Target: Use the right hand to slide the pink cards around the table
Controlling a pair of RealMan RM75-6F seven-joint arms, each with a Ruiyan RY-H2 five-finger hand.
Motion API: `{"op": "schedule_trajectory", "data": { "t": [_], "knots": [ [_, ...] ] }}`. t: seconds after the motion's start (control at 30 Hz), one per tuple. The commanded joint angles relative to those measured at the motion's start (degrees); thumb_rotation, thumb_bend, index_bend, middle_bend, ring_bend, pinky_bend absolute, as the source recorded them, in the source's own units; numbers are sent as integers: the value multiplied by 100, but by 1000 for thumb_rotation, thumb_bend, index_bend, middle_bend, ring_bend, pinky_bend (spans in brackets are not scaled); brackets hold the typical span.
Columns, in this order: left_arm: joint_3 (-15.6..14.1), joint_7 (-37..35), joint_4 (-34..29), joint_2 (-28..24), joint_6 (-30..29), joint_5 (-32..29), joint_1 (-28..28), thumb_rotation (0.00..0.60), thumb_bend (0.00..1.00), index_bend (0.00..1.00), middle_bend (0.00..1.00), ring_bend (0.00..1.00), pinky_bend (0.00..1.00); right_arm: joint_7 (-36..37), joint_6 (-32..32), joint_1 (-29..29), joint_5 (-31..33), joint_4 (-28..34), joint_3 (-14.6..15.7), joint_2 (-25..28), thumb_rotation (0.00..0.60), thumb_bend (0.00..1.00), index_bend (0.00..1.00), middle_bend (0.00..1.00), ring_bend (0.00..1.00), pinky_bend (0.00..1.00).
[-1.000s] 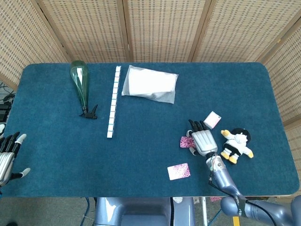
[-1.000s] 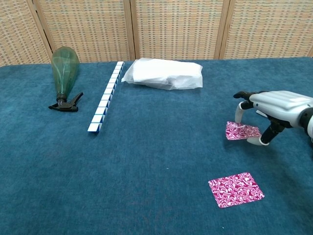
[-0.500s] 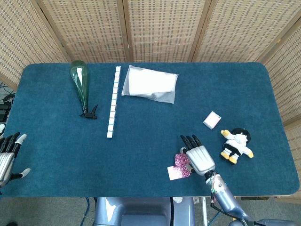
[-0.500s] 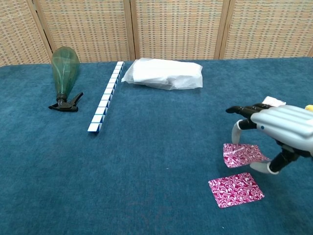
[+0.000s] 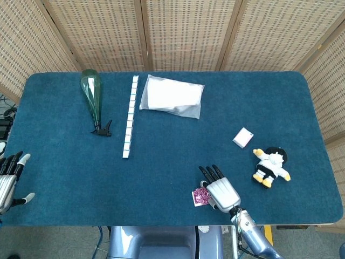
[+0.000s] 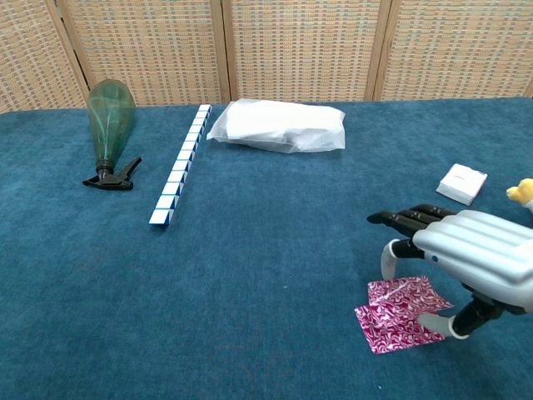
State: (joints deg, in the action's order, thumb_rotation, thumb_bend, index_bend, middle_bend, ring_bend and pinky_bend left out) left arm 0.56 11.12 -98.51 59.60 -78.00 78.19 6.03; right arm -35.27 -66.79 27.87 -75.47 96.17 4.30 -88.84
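Near the table's front edge, your right hand is arching over the pink cards, fingertips pressing on the upper one, which is overlapping the lower; the sliding looks underway, with more travel open to you. Off to the near left, your left hand is idling, fingers spread. Farther back, the white packet is lying apart.

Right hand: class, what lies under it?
Under the right hand are two overlapping pink cards on the table. The hand hides their far right edges.
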Motion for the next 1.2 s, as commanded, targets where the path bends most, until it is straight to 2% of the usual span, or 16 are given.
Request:
{"op": "schedule_trajectory", "data": {
  "t": [0.03,0.6,0.67,0.77,0.87,1.2],
  "knots": [
    [1,1,0,1,-2,-3,-1,600,8,0,0,0,0,-40,81,-10,81,-76,-35,-84,600,348,631,3,0,19],
    [2,16,-8,3,-2,-9,-1,600,7,0,0,0,0,-136,188,-126,165,-122,-82,-150,600,338,628,3,0,19],
    [3,15,-9,3,-1,-11,-1,600,7,0,0,0,0,-128,209,-125,162,-115,-88,-142,600,337,599,2,0,19],
    [3,11,-8,1,0,-10,0,600,7,0,0,0,0,-94,238,-129,129,-75,-89,-106,600,336,502,0,0,19],
    [1,7,-6,0,3,-7,1,600,7,0,0,0,0,-92,254,-137,103,-49,-82,-74,600,318,458,0,0,19],
    [2,5,-9,-2,6,-9,2,600,7,0,0,0,0,-95,268,-174,43,29,-86,-27,600,311,402,0,0,19]
  ]
}}
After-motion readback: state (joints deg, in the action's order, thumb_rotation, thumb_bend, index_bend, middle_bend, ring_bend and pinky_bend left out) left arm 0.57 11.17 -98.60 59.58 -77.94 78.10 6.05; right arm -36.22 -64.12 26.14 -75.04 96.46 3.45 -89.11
